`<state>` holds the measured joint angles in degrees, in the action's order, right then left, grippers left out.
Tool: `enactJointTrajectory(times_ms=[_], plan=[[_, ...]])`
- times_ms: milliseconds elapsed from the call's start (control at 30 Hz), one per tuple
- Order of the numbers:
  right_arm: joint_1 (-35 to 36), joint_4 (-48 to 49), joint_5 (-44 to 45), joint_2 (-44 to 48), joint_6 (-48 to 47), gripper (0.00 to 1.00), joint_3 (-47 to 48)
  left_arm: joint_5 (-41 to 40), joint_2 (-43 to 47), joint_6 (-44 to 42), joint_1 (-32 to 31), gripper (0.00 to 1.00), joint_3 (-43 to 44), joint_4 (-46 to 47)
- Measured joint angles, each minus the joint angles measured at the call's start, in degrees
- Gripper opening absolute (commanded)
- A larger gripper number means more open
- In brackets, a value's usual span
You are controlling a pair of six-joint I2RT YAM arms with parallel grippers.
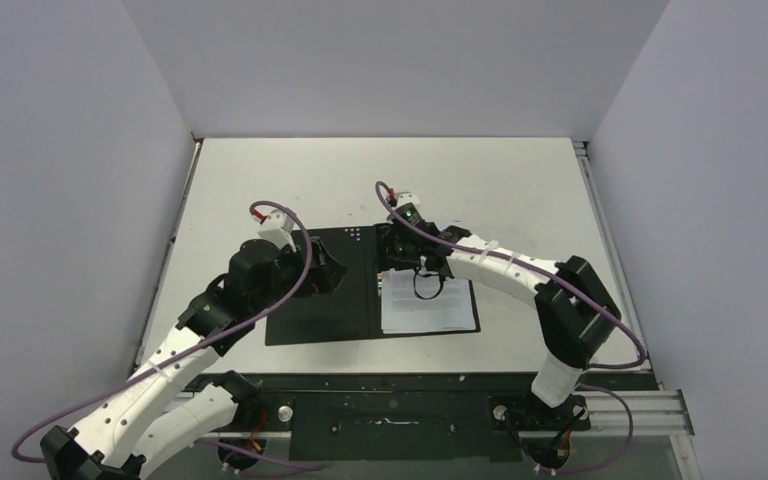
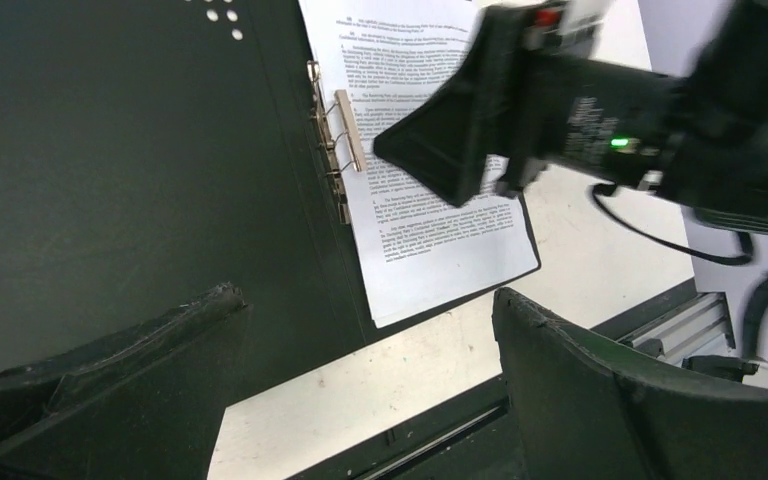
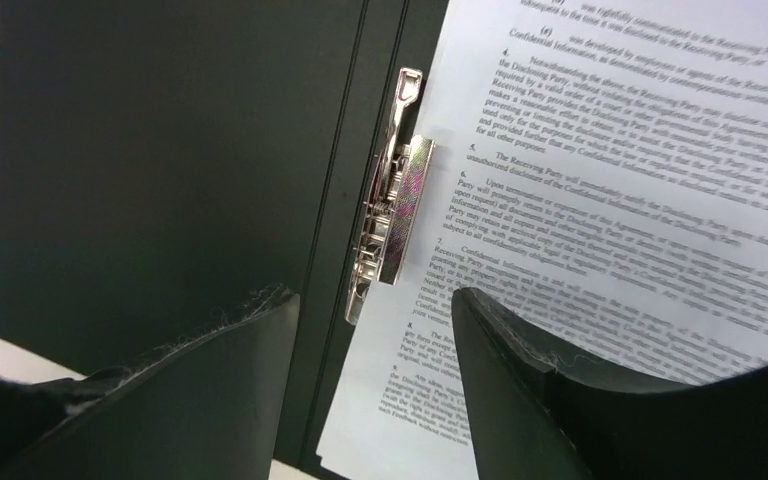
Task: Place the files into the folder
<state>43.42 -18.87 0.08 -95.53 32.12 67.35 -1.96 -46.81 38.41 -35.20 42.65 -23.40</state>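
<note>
The folder (image 1: 325, 318) lies open, black inside up, in the middle of the surface (image 1: 290, 175). The files (image 1: 435, 312) rest on its 3 o'clock half, their left edge at the spine clip (image 3: 397, 222). The clip's plate sits over that edge, but I cannot tell whether it is pressed shut.

The right pincer (image 3: 370, 300) hangs just above the clip's 12 o'clock end, its jaws partly apart with nothing between them. The left pincer (image 2: 365, 295) hovers over the 9 o'clock half, spread wide and holding nothing.

Risks from here, as I judge them:
- A finger coming down on the paper beside the clip could drag the sheets toward 3 o'clock, pulling them out from under the plate or skewing them.
- The 6 o'clock corner of the files already reaches the cover's edge, so a small slide would leave paper sticking out.
- Pushing sideways on the clip could swing the whole folder, since nothing pins it down.
- The pincers are near each other over the spine, so closing the cover from 9 o'clock could bring them into contact.
</note>
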Motion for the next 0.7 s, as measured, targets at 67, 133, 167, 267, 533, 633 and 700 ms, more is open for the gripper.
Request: enactJointTrajectory(times_ms=[67, 133, 167, 267, 533, 633, 700], plan=[[1.0, 0.1, 0.7, -2.8, 0.3, 0.57, 0.9, -0.2, 1.6, -1.6, 0.0, 0.93, 1.4, -2.1], [1.7, 0.2, 1.3, -5.3, 0.6, 0.55, 1.6, -0.8, 3.1, -3.3, 0.0, 0.93, 2.7, -4.2], [2.0, 0.3, 1.5, -6.2, 0.8, 0.54, 1.9, -1.1, 3.7, -4.1, 0.0, 0.93, 3.1, -5.1], [2.4, 0.3, 2.1, -7.8, 1.2, 0.51, 2.2, -2.4, 5.3, -6.2, 0.0, 0.93, 3.4, -6.9], [2.4, 0.8, 2.8, -11.1, 1.7, 0.43, 4.2, -3.5, 8.0, -7.9, 0.0, 0.93, 2.6, -9.9], [2.4, 0.8, 3.2, -11.8, 1.7, 0.40, 4.9, -3.6, 8.3, -8.0, 0.0, 0.93, 2.6, -10.1], [2.4, 0.8, 3.6, -12.3, 1.8, 0.38, 5.3, -3.6, 8.3, -8.1, 0.0, 0.92, 2.6, -10.3]])
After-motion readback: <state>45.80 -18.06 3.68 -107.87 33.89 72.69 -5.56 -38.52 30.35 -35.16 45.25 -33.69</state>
